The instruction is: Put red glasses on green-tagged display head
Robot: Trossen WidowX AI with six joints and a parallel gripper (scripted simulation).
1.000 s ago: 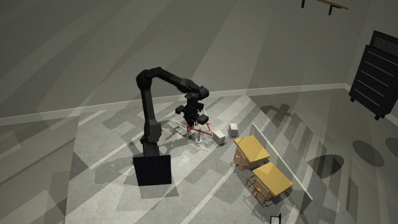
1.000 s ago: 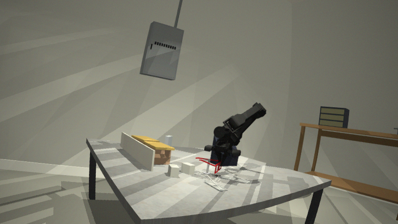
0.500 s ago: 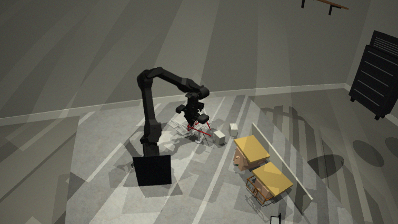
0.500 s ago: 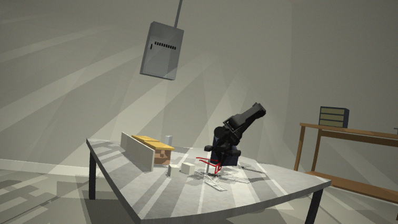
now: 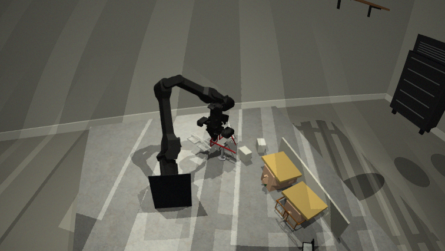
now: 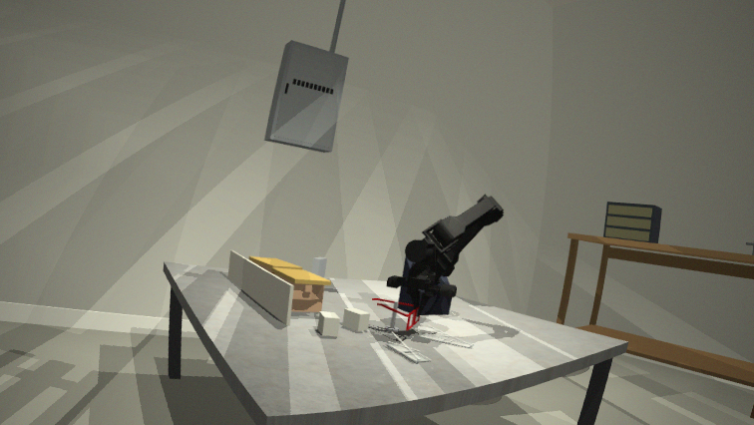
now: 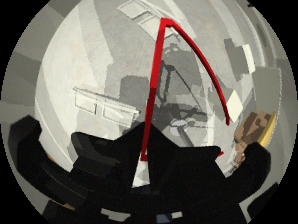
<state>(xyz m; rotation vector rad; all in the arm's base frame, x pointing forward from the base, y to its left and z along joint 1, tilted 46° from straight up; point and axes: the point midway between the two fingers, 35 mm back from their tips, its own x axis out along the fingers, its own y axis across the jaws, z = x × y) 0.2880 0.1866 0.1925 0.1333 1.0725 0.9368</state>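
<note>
My gripper (image 5: 213, 139) (image 6: 419, 309) (image 7: 146, 125) is shut on the red glasses (image 5: 230, 150) (image 6: 409, 319) (image 7: 156, 75) at their front frame. It holds them above the table, with the open temples reaching towards the heads' side. The display head with the green tag (image 5: 272, 183) (image 6: 307, 303) (image 7: 252, 129) has a flat yellow top and stands apart from the glasses; a bit of the tag shows low on it in the top view. The other head (image 5: 293, 211) has the same yellow top, with brown glasses (image 5: 288, 218) at its face.
A slim post on a round base (image 5: 222, 158) (image 7: 178, 125) stands below the red glasses. Pale wire frames (image 5: 199, 141) (image 6: 407, 354) lie near it. Two white blocks (image 5: 245, 153) (image 6: 328, 323) stand between post and heads. An upright panel (image 5: 314, 180) (image 6: 257, 287) runs behind the heads.
</note>
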